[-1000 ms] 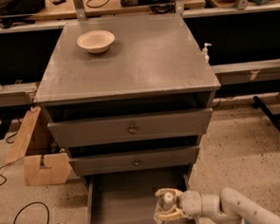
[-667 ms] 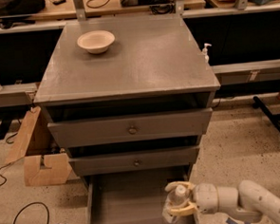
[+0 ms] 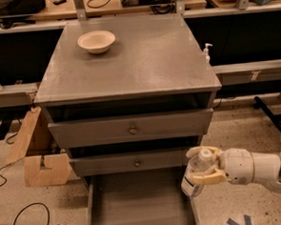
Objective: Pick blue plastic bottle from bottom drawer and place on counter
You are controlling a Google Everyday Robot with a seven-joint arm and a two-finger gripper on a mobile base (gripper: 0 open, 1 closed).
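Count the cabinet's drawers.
3: upper knobbed drawer, lower knobbed drawer beneath it, bottom drawer pulled open; the gripper holds the blue plastic bottle by its right wall.

Lifted the clear plastic water bottle with white cap [image 3: 191, 185] higher and further right than a second ago, now above the right wall of the long grey metal bottom drawer [image 3: 136, 205]. Carried there clamped in the cream two-finger end effector [image 3: 199, 167], now level with the lower grey knobbed drawer front [image 3: 110, 164].

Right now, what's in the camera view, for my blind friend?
The robot's white claw holds a clear plastic bottle with a white cap beside the open grey bottom drawer. Above, a cream bowl sits on the grey counter.
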